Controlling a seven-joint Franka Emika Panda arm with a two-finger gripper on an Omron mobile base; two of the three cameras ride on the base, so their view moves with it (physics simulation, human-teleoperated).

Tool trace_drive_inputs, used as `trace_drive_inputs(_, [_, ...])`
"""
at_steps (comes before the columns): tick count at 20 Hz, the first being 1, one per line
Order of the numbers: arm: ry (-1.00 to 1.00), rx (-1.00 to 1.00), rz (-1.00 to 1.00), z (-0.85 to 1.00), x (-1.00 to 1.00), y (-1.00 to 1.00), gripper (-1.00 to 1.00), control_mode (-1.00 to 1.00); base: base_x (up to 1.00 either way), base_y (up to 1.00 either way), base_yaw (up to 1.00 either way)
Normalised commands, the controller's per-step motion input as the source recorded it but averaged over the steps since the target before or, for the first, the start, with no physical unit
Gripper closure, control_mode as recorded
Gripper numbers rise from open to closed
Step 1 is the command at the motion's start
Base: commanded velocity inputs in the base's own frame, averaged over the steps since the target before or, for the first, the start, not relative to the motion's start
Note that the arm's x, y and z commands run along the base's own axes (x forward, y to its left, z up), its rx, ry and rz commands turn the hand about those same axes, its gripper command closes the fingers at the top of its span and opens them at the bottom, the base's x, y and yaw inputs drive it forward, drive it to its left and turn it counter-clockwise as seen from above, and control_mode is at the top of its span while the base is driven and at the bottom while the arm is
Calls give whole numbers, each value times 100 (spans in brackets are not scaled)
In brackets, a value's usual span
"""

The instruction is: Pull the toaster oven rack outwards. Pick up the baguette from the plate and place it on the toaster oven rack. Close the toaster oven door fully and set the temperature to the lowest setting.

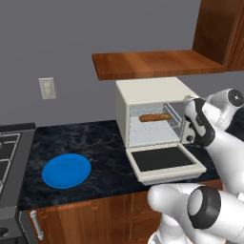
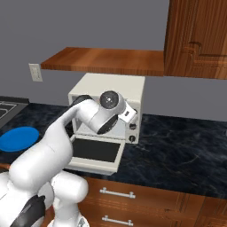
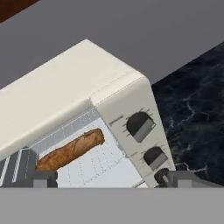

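The gripper [image 3: 105, 178] hangs with its jaws spread wide and nothing between them, up at the front right corner of the toaster oven [image 1: 143, 97]. In the hand view one dark fingertip [image 3: 43, 178] sits low in front of the oven's open cavity, the other fingertip [image 3: 183, 177] low beside the knob panel. The top knob [image 3: 141, 127] and the middle knob [image 3: 155, 157] are plain to see, the lowest one half hidden behind that fingertip. In the left base view the hand is right up against the knob side of the oven — whether it touches, I cannot tell.

Just past the fingers lies the baguette [image 3: 70, 151], stretched lengthwise across the toaster oven rack [image 3: 98, 164], inside the cavity. From the left base view it shows as a brown stick on the wire shelf, about mid-height in the oven.

Below that, the toaster oven door [image 1: 164, 162] is dropped fully open, lying flat toward the near edge of the dark marbled counter [image 1: 95, 143].

Well off to the left sits the plate [image 1: 66, 170] — bright blue, bare, near the counter's front edge. Left again, the edge of a stove [image 1: 9, 157]. Above the oven runs a wooden shelf [image 1: 152, 64], and on the grey wall a pale outlet [image 1: 47, 88].
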Motion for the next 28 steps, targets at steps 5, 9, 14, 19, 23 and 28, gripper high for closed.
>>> trace_drive_inputs(5, [0,0,4,-13,-70,-2,-100,-100,0,0,0])
trace_drive_inputs(9, [-2,0,8,-10,-76,-7,-100,-100,0,0,0])
trace_drive_inputs(14, [4,-1,11,-7,-64,-16,-100,-100,0,0,0])
trace_drive_inputs(19, [2,-3,14,-4,-37,-4,-100,-100,0,0,0])
trace_drive_inputs(23, [-5,-10,17,-14,-26,0,-100,-100,0,0,0])
trace_drive_inputs(28, [-2,-14,23,-9,-12,0,-100,-100,0,0,0])
